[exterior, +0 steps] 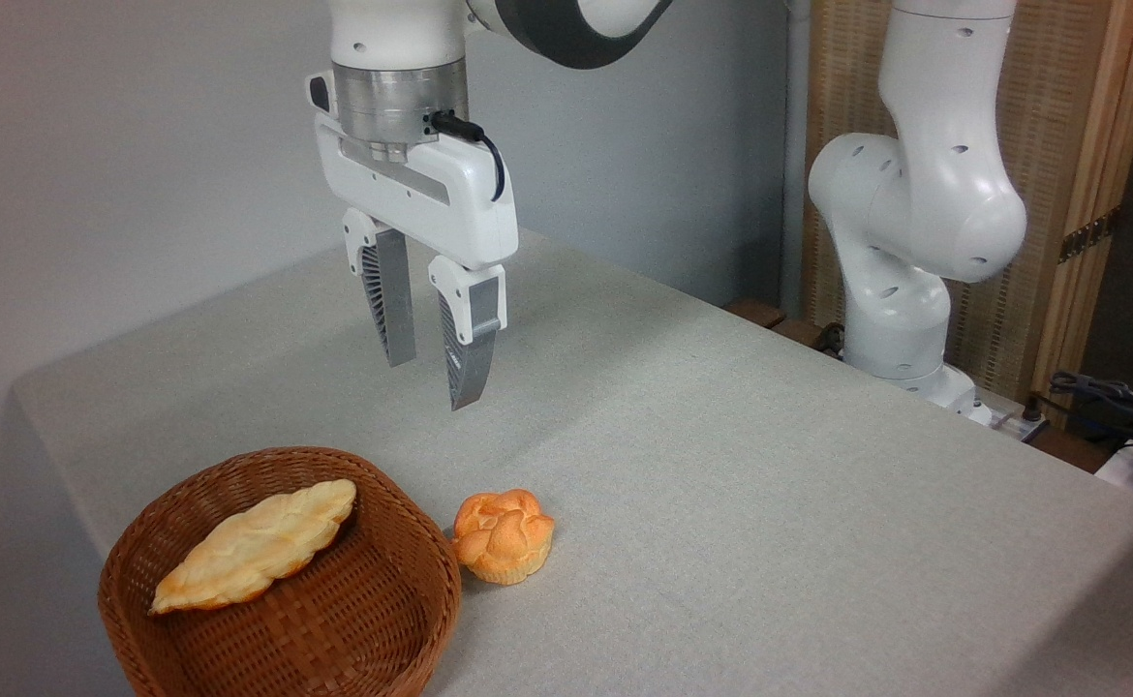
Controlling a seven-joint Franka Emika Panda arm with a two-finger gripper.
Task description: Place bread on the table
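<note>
The table, a broad top covered in light grey speckled cloth, fills most of the view and runs from the grey wall at the back down to the front edge. The white arm stands beyond the basket, past the table's far right edge, its base off the cloth, and its upper links reach across the top of the picture. From it the gripper hangs pointing downward in the air above the cloth, behind the basket and a little to the right of the basket's middle; its two grey ribbed fingers stand wide apart with a wide gap between them and nothing in that gap, and their tips are well clear of the cloth. The brown woven basket sits at the front left corner of the tabletop, partly cut off by the lower edge of the picture. Inside the basket lies the bread, a long, flat, leaf-shaped pastry, pale cream with browned tips, set at a slant so that its right end leans on the basket's far wall and its left end points toward the basket's near left side. Just beside the basket's right rim, on the bare cloth, sits a small round orange bun with a flower-shaped top, very close to the wicker; whether they touch cannot be told.
</note>
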